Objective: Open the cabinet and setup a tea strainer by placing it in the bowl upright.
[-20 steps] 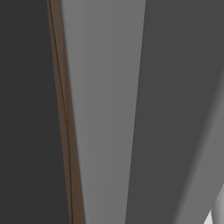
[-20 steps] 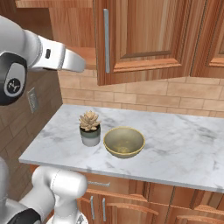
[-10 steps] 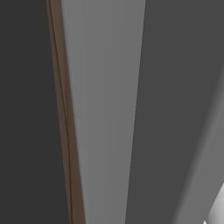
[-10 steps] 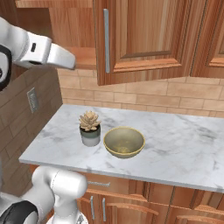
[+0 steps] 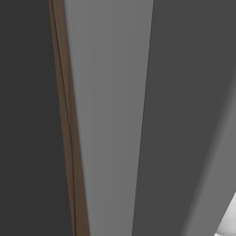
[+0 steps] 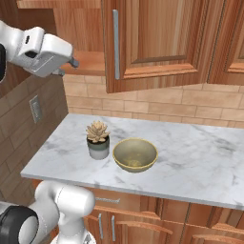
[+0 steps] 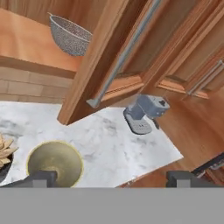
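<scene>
1. Claw [image 7: 111,178]: two small dark square fingertips rising at the bottom of the hand view, set wide apart, released, gripping nothing. Seen in the right base view as a white, smooth-shelled hand [image 6: 45,50] with a dark stub at its front, held up at upper left, level with the open cabinet shelf.
2. Tea strainer [image 7: 70,35]: rounded basket of fine grey speckled mesh with a thin metal rim, resting on the bare wooden shelf [image 7: 26,43] inside the cabinet, left of the door, well apart from the claw.
3. Cabinet door [image 6: 157,40]: warm reddish-brown wood with a raised framed panel, swung out ajar; long slim brushed-metal bar handle [image 6: 116,44] running down its edge.
4. Bowl [image 6: 135,155]: round, shallow, dull olive-gold with a paler rim and smooth inside, standing upright on the counter, holding nothing.
5. Potted succulent [image 6: 97,139]: pale tan rosette of pointed leaves in a small grey-green cylindrical pot, just beside the bowl on its left.
6. Counter [image 6: 200,162]: white marble slab with soft grey veining; tan brick-pattern backsplash [image 6: 190,107] behind; wooden base cabinets with slim metal pulls below.
7. Grey espresso machine [image 7: 145,113]: boxy, matte, with a ridged drip tray, at the far end of the counter in the hand view.
8. No readable writing, labels or brand marks anywhere.
</scene>
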You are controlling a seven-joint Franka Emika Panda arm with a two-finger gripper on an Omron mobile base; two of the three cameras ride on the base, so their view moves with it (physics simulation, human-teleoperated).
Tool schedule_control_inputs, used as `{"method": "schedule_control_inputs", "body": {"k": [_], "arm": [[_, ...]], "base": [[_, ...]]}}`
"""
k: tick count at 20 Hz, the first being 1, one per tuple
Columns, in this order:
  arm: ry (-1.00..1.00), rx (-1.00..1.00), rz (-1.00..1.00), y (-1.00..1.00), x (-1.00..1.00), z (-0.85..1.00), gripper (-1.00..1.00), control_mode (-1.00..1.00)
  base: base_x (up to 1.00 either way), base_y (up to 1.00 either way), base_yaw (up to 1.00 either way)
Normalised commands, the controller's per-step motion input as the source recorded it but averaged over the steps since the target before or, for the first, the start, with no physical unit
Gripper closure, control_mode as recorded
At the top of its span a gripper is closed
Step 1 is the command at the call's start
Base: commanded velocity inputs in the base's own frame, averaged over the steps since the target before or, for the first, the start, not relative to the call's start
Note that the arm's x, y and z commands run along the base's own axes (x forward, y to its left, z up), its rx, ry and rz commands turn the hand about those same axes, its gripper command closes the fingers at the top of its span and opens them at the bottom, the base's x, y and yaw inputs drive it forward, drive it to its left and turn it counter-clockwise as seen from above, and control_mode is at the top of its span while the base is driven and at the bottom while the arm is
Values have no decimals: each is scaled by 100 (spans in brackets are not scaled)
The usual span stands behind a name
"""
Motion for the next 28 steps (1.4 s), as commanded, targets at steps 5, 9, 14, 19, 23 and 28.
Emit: {"method": "schedule_control_inputs", "body": {"k": [5, 9, 14, 19, 23, 28], "arm": [[24, -28, 0, 3, 14, -1, -100, -100], [27, -22, 2, 0, 16, 0, -100, -100], [32, -12, 3, 0, 21, -12, -100, -100], [31, -17, 1, 6, 26, -3, -100, -100], [38, -11, 1, 4, 40, -3, -100, -100], [40, 0, 0, -4, 50, -18, -100, -100]], "base": [[0, 0, 0], [0, 0, 0], [0, 0, 0], [0, 0, 0], [0, 0, 0], [0, 0, 0]]}}
